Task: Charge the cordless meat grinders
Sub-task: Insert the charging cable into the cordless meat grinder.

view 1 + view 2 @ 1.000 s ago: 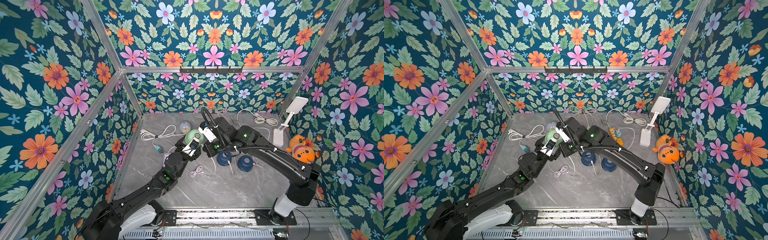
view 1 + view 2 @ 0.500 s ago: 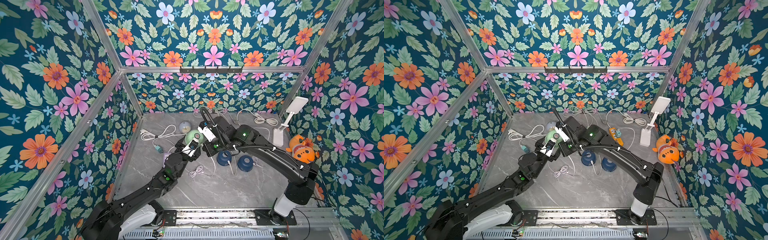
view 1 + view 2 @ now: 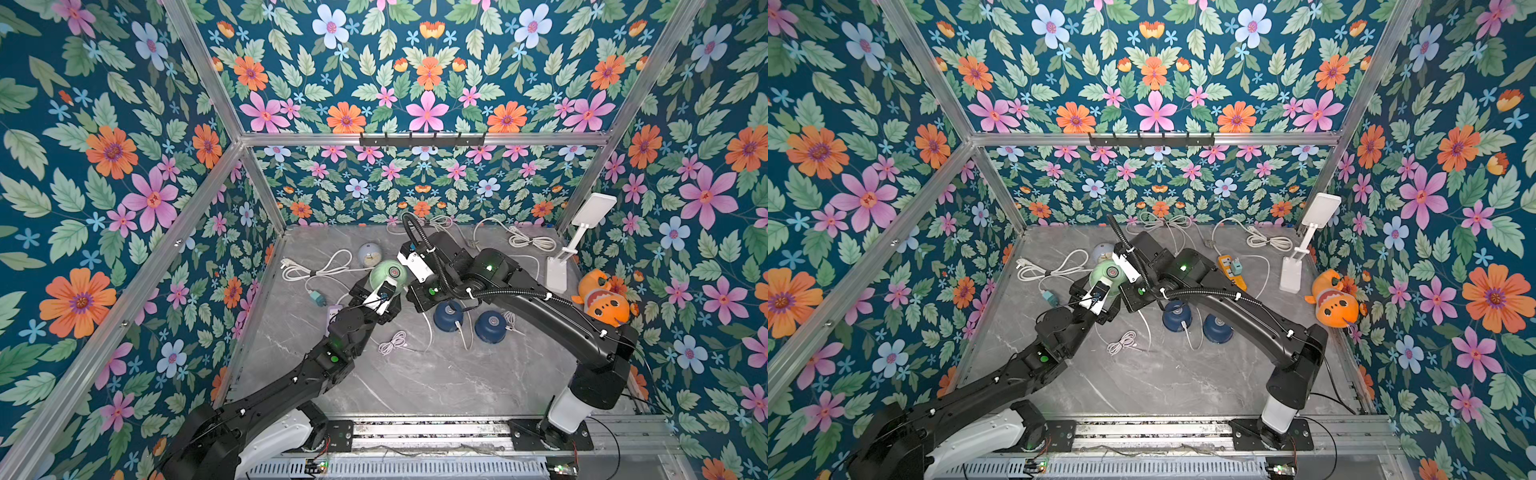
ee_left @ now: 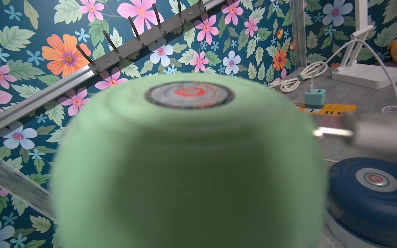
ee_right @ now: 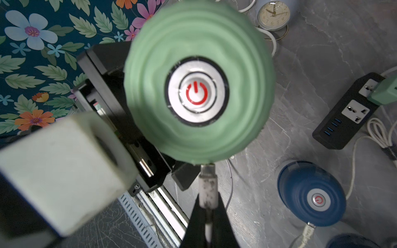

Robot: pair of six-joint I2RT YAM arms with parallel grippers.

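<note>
Power symbol on mint grinder [image 5: 196, 92], clock [image 5: 274, 14] numerals

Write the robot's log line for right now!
left fingers: gripping mint green grinder | right fingers: pinching cable plug at its rim | navy grinders: on table

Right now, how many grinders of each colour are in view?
Green grinder: 1
Navy grinders: 2
Total: 3
</note>
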